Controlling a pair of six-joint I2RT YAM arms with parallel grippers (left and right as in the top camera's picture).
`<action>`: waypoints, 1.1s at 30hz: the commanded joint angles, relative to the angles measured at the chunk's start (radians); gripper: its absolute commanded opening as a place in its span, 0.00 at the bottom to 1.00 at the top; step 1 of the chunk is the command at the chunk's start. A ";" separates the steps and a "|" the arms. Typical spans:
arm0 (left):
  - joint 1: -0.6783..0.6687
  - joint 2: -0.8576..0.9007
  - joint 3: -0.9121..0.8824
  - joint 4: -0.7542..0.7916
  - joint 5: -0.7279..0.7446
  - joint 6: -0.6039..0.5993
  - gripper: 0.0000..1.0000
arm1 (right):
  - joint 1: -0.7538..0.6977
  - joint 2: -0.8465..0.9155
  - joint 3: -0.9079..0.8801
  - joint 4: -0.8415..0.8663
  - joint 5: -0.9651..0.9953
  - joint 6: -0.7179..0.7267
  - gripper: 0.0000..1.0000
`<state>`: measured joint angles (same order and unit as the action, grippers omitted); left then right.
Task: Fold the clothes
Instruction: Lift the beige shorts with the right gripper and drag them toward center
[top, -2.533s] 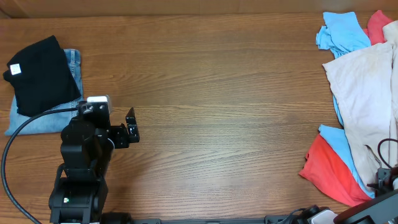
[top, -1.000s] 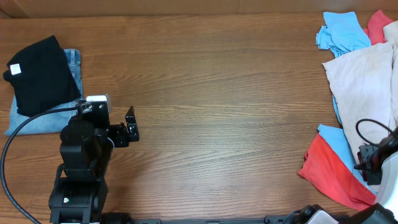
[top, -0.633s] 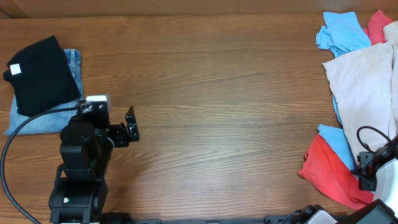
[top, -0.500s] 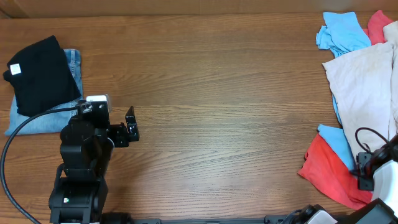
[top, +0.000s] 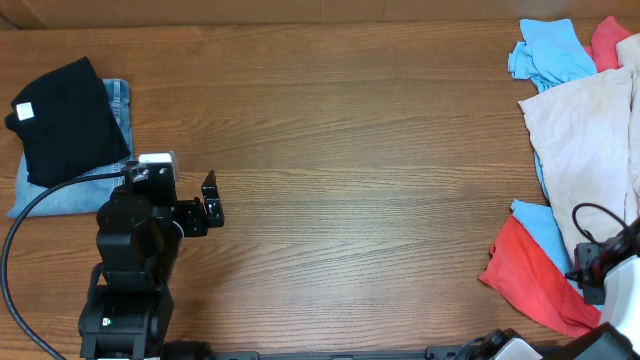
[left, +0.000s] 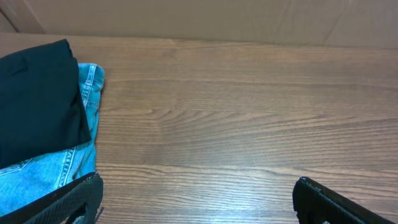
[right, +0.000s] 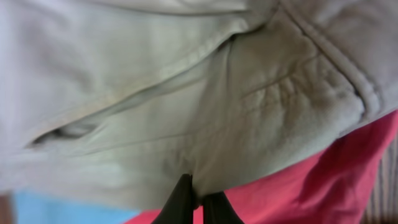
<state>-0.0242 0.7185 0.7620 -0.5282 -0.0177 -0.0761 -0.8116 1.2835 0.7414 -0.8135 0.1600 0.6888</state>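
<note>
Here the right claw (right: 196, 204) is pinched fully together on the near edge of the beige trousers (right: 186, 93), which spread ahead of it over a red cloth (right: 323, 180). The left claw (left: 198, 202) gapes wide, empty, above the table (left: 236, 124).

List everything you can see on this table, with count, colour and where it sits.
trousers: one, pale beige, on top of the pile at the right edge
light blue cloth: two patches, far end of the pile and under the trousers
red cloth: two patches, near end of the pile and far right corner
black garment: one, folded, on the jeans at the left
jeans: one, blue denim, folded, under the black garment
table: one, brown wood
left tool: one, black, open, over bare table
right tool: one, black, shut on the trousers' edge
</note>
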 joint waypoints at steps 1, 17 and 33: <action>0.008 0.001 0.024 0.005 0.014 -0.017 1.00 | 0.061 -0.062 0.136 -0.044 -0.088 -0.072 0.04; 0.008 0.002 0.024 0.010 0.014 -0.017 1.00 | 0.850 -0.099 0.424 -0.138 -0.117 0.000 0.04; 0.008 0.008 0.024 0.043 0.016 -0.017 1.00 | 1.374 0.298 0.424 0.348 -0.117 -0.084 0.08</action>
<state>-0.0242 0.7204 0.7620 -0.4900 -0.0177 -0.0761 0.5114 1.5723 1.1423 -0.5091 0.0769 0.6643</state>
